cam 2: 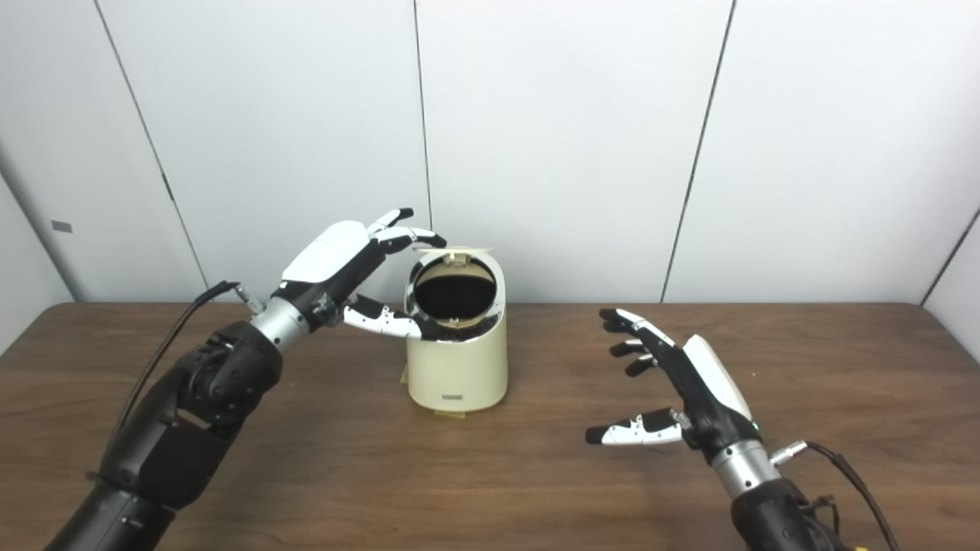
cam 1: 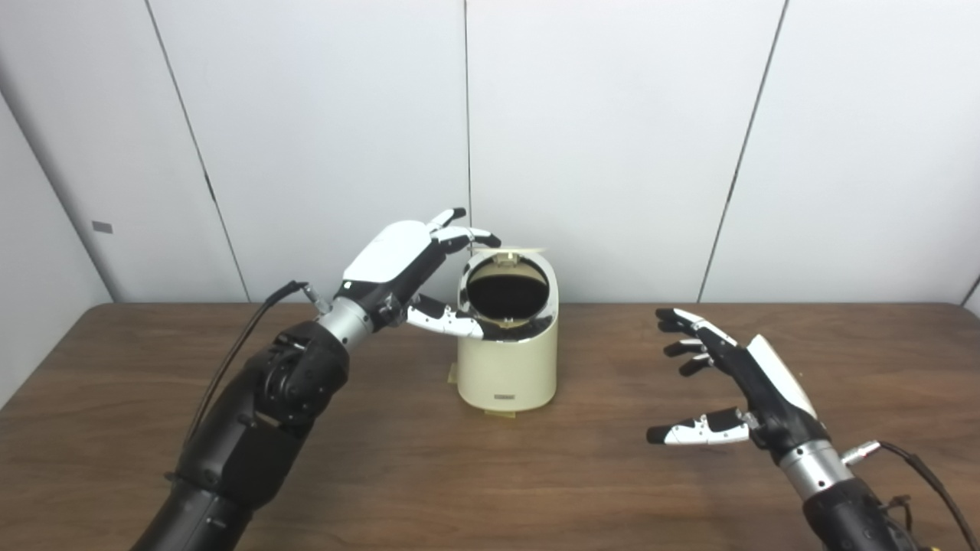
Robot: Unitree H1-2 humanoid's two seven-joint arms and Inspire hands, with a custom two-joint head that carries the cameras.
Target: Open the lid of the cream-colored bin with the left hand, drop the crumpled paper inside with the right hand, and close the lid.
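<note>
While the lid stands raised, left hand at the cream bin's nine o'clock, fingers touching lid edge, right hand empty, fingers spread, at three o'clock above tabletop.

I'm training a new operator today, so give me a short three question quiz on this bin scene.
1. True or false: the lid of the cream-colored bin is raised, with the dark opening visible.
2. Multiple choice: the right robot hand is A) holding crumpled paper, B) open and empty above the table, C) resting on the lid.
3. Fill in: the left robot hand is at the bin's ____ side as the picture shows it, with fingers near the lid's edge.

Key: 1 true; 2 B; 3 left. No crumpled paper shows in either view.
</note>
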